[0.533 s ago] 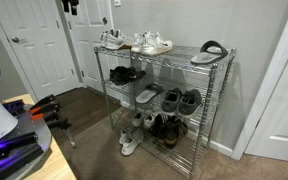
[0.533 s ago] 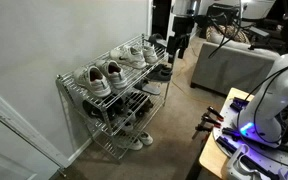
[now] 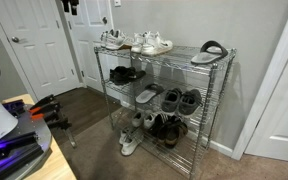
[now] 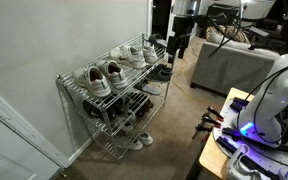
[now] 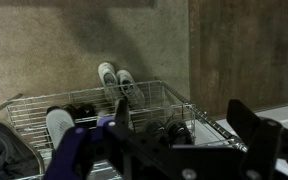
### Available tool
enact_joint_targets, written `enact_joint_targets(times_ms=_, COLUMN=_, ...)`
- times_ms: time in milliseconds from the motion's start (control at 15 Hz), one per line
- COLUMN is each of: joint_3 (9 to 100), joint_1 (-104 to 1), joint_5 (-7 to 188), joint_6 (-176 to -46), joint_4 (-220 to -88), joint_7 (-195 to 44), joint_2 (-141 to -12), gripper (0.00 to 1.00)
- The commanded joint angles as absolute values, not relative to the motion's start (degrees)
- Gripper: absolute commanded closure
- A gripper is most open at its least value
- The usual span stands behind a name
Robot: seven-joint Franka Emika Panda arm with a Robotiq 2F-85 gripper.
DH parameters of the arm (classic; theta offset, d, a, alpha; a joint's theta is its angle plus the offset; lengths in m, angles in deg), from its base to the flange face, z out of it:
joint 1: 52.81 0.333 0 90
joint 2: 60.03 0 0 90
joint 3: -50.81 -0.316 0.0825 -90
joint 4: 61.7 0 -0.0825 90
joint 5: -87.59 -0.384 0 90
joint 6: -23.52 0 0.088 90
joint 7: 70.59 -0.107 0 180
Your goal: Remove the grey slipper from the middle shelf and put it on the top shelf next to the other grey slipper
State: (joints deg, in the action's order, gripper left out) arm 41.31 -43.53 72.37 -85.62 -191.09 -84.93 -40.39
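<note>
The grey slipper (image 3: 149,94) lies on the middle shelf (image 3: 184,112) of the chrome wire shoe rack, beside dark shoes. The other grey slipper (image 3: 212,50) lies at the right end of the top shelf (image 3: 179,55). My gripper (image 3: 72,6) hangs high up beyond the rack's left end, apart from it. It also shows past the rack's far end in an exterior view (image 4: 180,45). In the wrist view the gripper (image 5: 184,115) is open and empty, looking down on the rack. I cannot tell the slippers for certain in that view.
White sneakers (image 3: 134,42) fill the left part of the top shelf. Dark lace-up shoes (image 3: 124,74) sit one tier down, and more shoes (image 3: 164,125) lie on the lowest tier and floor. The wall stands behind the rack, a door (image 3: 39,45) to its left, a couch (image 4: 239,60) nearby.
</note>
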Motion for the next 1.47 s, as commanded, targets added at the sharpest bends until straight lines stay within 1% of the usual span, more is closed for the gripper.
enact_joint_targets(times_ms=0, joint_3=41.00, joint_1=-43.90, joint_5=72.28, joint_6=-85.46, joint_4=-190.98, joint_7=-84.84, joint_2=-40.39, gripper=0.00)
enact_joint_targets(times_ms=800, joint_3=41.00, joint_1=-43.90, joint_5=72.28, joint_6=-85.46, joint_4=-190.98, joint_7=-84.84, joint_2=-40.39, gripper=0.00)
enact_joint_targets(times_ms=1400, joint_3=47.97, joint_1=-51.04, joint_5=72.27, joint_6=-93.59, joint_4=-199.43, joint_7=-84.12, joint_2=-43.04, gripper=0.00)
